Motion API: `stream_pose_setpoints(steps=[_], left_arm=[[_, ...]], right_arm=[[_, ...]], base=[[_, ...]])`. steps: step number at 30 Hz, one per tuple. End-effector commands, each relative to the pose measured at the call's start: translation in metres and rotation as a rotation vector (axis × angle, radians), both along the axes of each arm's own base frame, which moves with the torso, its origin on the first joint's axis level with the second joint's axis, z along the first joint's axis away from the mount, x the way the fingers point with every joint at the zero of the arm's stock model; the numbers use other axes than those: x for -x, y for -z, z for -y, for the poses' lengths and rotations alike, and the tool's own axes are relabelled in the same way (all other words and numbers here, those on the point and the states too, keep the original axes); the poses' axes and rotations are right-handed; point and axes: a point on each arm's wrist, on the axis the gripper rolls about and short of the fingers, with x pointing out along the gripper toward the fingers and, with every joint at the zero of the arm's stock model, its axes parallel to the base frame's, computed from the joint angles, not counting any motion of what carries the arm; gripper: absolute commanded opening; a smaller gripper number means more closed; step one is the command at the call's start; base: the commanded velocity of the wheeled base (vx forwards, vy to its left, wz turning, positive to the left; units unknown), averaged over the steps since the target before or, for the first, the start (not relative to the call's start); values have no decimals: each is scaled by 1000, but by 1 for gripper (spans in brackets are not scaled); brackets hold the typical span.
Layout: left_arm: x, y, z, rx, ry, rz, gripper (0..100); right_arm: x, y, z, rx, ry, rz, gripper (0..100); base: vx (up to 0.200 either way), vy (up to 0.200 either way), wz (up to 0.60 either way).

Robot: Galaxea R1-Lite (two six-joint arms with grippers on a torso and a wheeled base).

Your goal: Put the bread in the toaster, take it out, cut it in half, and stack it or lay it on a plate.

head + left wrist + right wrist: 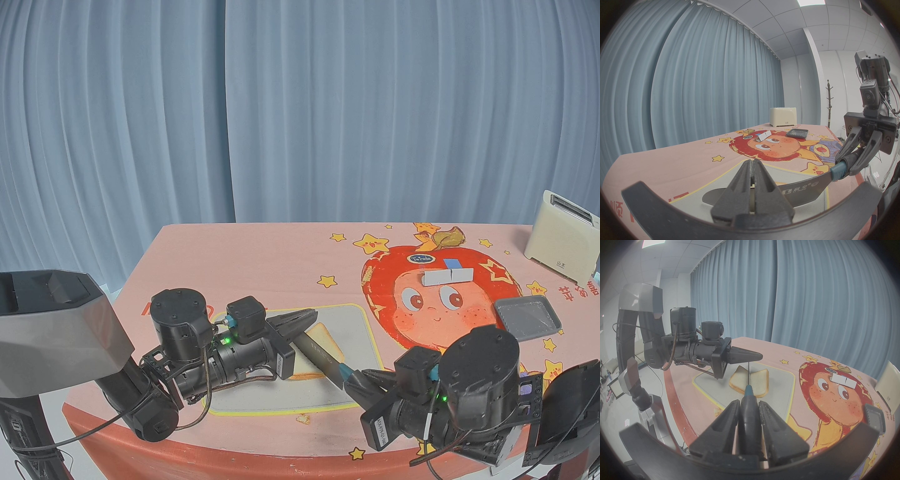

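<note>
On the grey cutting mat point(356, 325), our left gripper point(311, 315) sits over the slice with its fingers pressed together, holding nothing. Our right gripper point(749, 404) clamps the handle of the knife point(315, 356), blade across the bread slice point(761, 382).

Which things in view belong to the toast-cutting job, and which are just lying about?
Job in hand:
pale bread slice
grey-bladed knife, held in the right gripper
grey yellow-edged cutting mat
cream toaster
grey rectangular plate
left gripper, over the bread

Lying about:
small white and blue blocks on the pink tablecloth
wooden coat stand
</note>
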Motion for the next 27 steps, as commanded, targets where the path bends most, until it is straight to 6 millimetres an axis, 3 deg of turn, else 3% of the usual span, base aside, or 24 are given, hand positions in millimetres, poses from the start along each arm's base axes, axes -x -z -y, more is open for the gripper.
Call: stream_pose_setpoints(steps=[1, 14, 15, 27], left_arm=[[0, 2, 0, -4, 1, -6, 0], [0, 3, 0, -6, 0, -8, 0], [0, 2, 0, -5, 0, -7, 0], [0, 2, 0, -5, 1, -7, 0]], right_arm=[[0, 0, 0, -2, -1, 1, 0], [1, 2, 0, 11, 17, 8, 0], [0, 2, 1, 13, 19, 10, 100], [0, -5, 0, -30, 15, 21, 100]], base=[[0, 0, 0], [0, 0, 0], [0, 0, 0], [0, 0, 0]])
